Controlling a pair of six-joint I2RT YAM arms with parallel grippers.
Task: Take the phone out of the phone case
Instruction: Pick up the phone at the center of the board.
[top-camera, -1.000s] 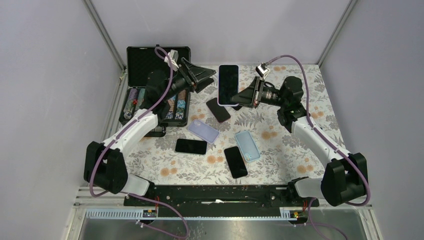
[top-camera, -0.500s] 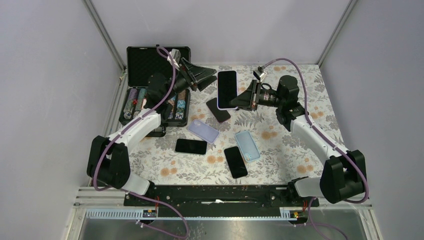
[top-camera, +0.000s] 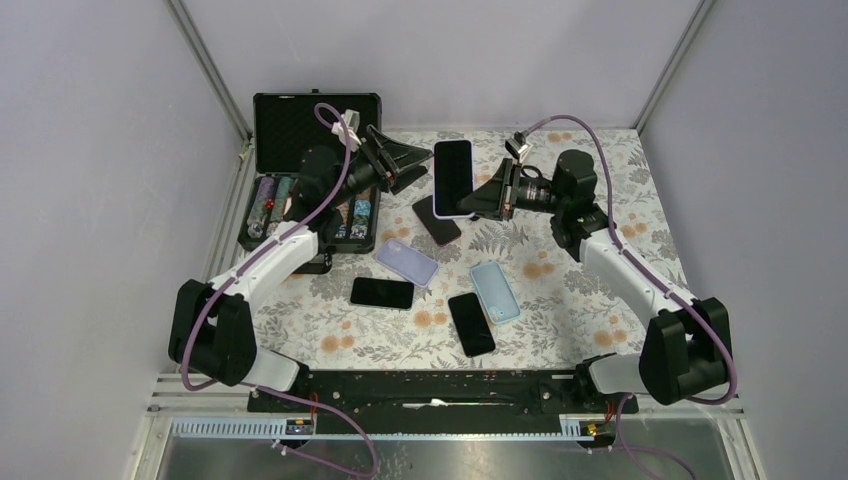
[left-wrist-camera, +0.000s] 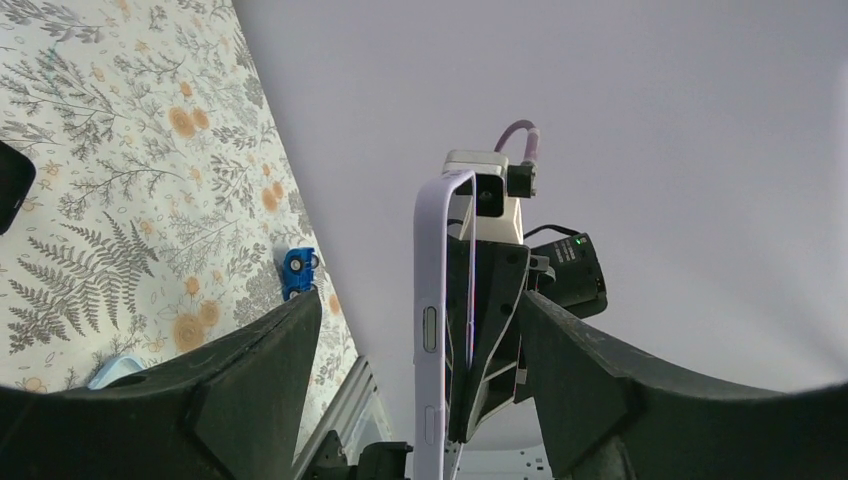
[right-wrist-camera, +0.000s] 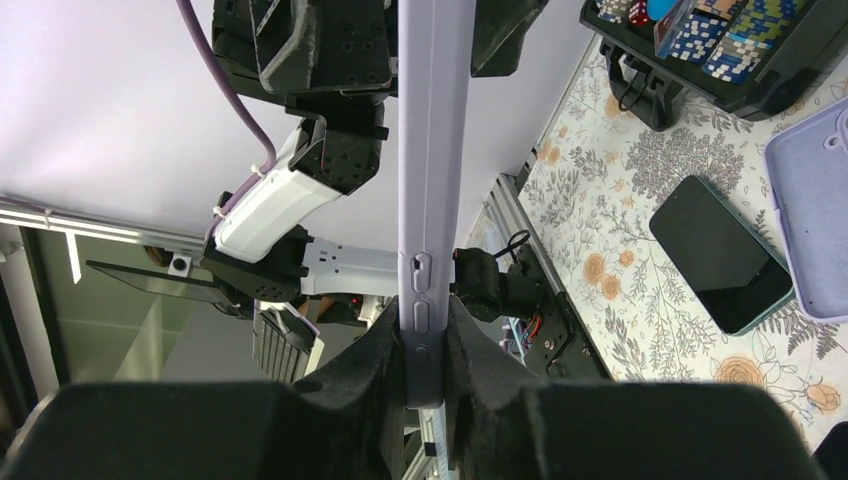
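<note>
The phone (top-camera: 453, 176), dark screen up, sits in a lilac phone case (top-camera: 437, 185) and is held in the air above the back of the table. My right gripper (top-camera: 480, 196) is shut on the case's lower right edge. In the right wrist view the case (right-wrist-camera: 432, 150) stands edge-on, with the gripper (right-wrist-camera: 425, 345) clamped on its button side. My left gripper (top-camera: 426, 160) is open at the phone's left edge. Seen from the left wrist, the case edge (left-wrist-camera: 430, 330) stands between the spread fingers (left-wrist-camera: 250, 370), neither pad touching it.
An open black box of poker chips (top-camera: 300, 150) stands at the back left. On the floral cloth lie three bare black phones (top-camera: 382, 292), (top-camera: 471, 323), (top-camera: 437, 219), an empty lilac case (top-camera: 407, 262) and a light blue case (top-camera: 494, 290).
The right gripper has carried the cased phone slightly left and down. The left gripper has stayed at the phone's left edge, still open.
</note>
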